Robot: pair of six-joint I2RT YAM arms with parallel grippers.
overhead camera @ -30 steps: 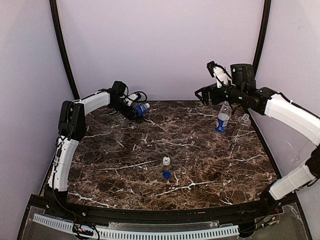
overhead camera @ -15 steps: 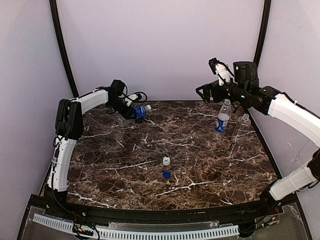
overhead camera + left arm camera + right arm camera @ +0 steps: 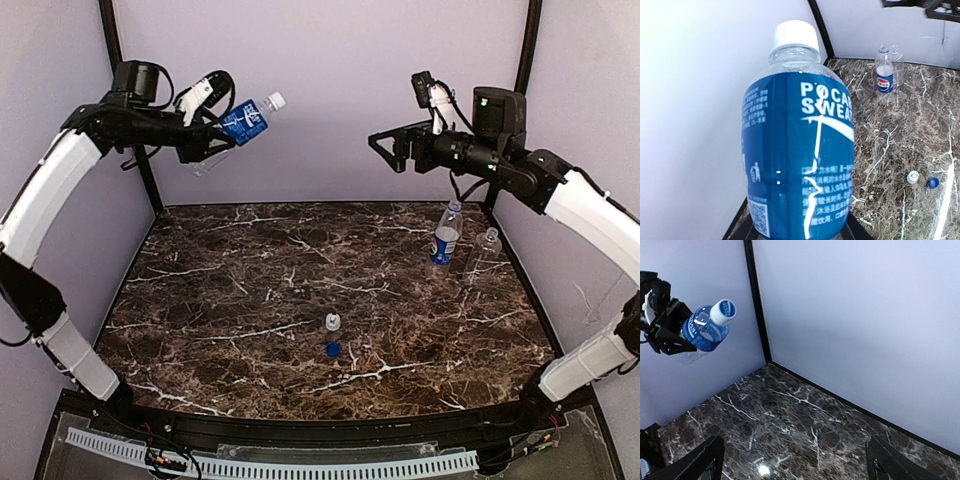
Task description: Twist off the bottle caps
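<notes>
Gripping bottle (image 3: 240,122) high over table (image 3: 250,300)

Left arm (image 3: 50,190): standing raised high at the far left, forearm pointing right.
Left gripper (image 3: 205,130): clamping a bottle (image 3: 243,120) sideways.
Right arm (image 3: 590,215): arching up at the far right, reaching left.
Right gripper (image 3: 388,152): hanging in the air, jaws spread wide.

Bright even light, soft shadows, overexposed left-wrist wall, frames sharp
</notes>
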